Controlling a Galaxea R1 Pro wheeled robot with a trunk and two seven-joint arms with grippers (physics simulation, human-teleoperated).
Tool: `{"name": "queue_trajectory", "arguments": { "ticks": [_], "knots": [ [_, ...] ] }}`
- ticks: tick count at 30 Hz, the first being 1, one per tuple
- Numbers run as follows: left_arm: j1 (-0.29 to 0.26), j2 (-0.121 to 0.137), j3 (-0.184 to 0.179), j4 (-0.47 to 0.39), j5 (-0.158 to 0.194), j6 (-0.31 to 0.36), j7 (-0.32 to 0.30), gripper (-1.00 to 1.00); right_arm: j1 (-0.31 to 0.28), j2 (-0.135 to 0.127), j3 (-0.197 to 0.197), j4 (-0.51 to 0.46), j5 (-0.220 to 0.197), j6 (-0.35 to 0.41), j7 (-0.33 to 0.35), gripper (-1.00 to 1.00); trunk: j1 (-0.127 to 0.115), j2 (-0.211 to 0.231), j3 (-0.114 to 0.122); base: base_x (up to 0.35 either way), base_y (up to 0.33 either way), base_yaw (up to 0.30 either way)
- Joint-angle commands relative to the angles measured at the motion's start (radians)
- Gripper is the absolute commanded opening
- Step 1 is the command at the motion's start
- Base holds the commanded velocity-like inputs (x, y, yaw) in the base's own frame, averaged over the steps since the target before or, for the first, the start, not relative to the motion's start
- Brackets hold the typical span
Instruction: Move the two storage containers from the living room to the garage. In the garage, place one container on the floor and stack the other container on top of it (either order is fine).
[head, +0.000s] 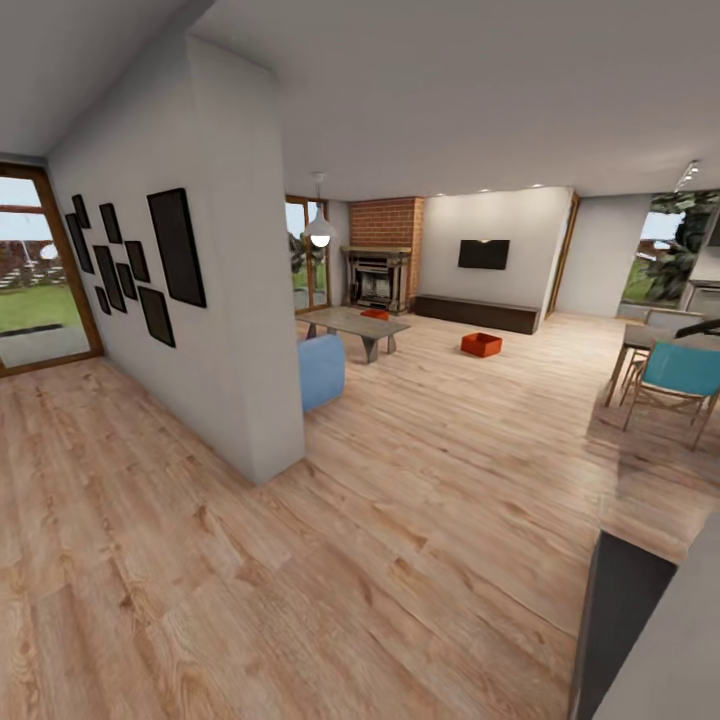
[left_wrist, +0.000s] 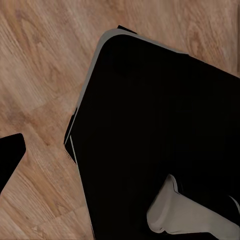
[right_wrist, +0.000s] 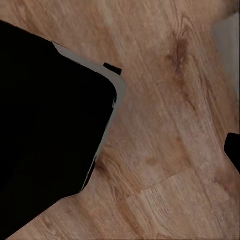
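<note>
Head view looks across the light wood plank floor (head: 420, 560) toward the living room, where both storage containers wait: one orange-red bin (head: 481, 344) sits on the planks in front of the low TV cabinet (head: 478, 313), the other (head: 375, 314) rests on the floor behind the grey coffee table (head: 355, 325) near the brick fireplace (head: 381, 268). Both lie far ahead of the arms, well out of reach, so the likely step is simply driving closer, skirting the white partition wall (head: 215, 290) and the blue sofa (head: 322, 370). Each wrist camera faces down onto planks and the robot's dark base (left_wrist: 160, 135), which suggests the arms hang tucked for travel. Whether either gripper's jaws are apart or together cannot be told; nothing is carried.
</note>
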Motion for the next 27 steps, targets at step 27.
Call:
{"name": "queue_trajectory", "arguments": {
  "ticks": [27],
  "knots": [
    [0.000,0.003,0.002,-0.001,0.002,-0.003,0.002,1.00,-0.001,0.029,-0.054,0.005,0.001,0.039,-0.199,1.00,0.001,0.000,0.000,0.327,0.000,0.000]
  ]
}}
